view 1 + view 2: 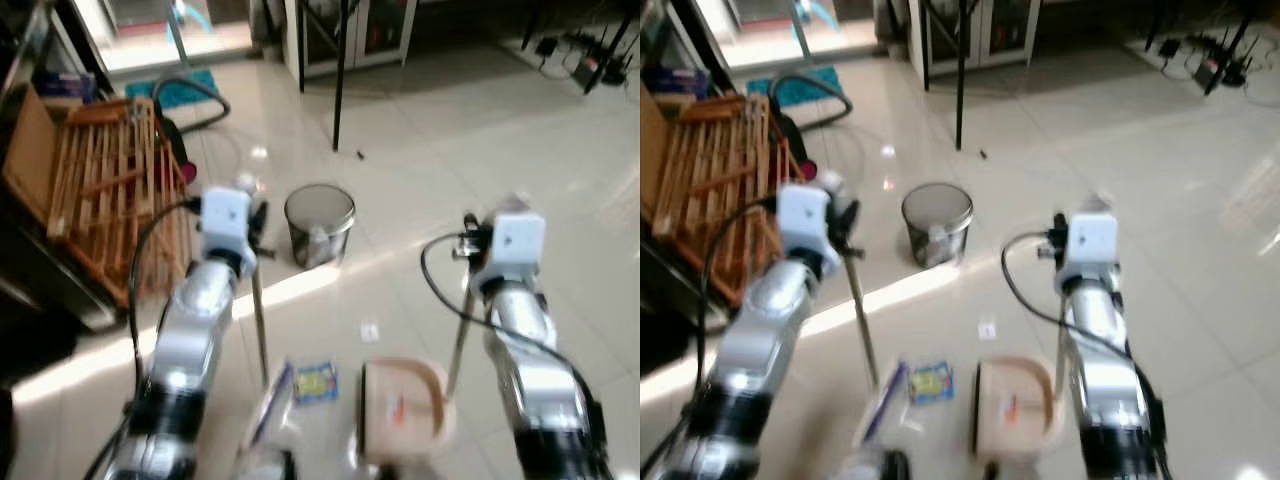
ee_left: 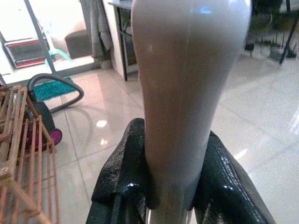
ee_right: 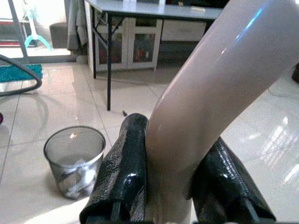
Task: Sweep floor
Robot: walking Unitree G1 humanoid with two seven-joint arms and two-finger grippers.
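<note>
A wooden slatted crate (image 1: 100, 190) leans well to the left of the wire bin (image 1: 319, 224), with a vacuum hose (image 1: 195, 92) curling behind it. The wire bin, one mesh waste basket, stands on the pale tiled floor (image 1: 450, 150) and holds crumpled white paper at its bottom. Nearer the robot than the bin lies one beige dustpan (image 1: 402, 408) with a small orange scrap inside; its thin pole (image 1: 458, 345) rises to the right gripper (image 3: 170, 186), whose two black fingers (image 3: 124, 172) pinch the pole's pale grip. Left of the dustpan, one broom (image 1: 268, 405) rests its head on the floor, and its handle (image 1: 259, 320) climbs to the left gripper (image 2: 173, 186), fingers (image 2: 126, 172) clamped on the pale handle top. Between broom head and dustpan lies one small blue and yellow packet (image 1: 314, 382); its print is too blurred to read. One small white scrap (image 1: 370, 331) lies between the bin and the dustpan
</note>
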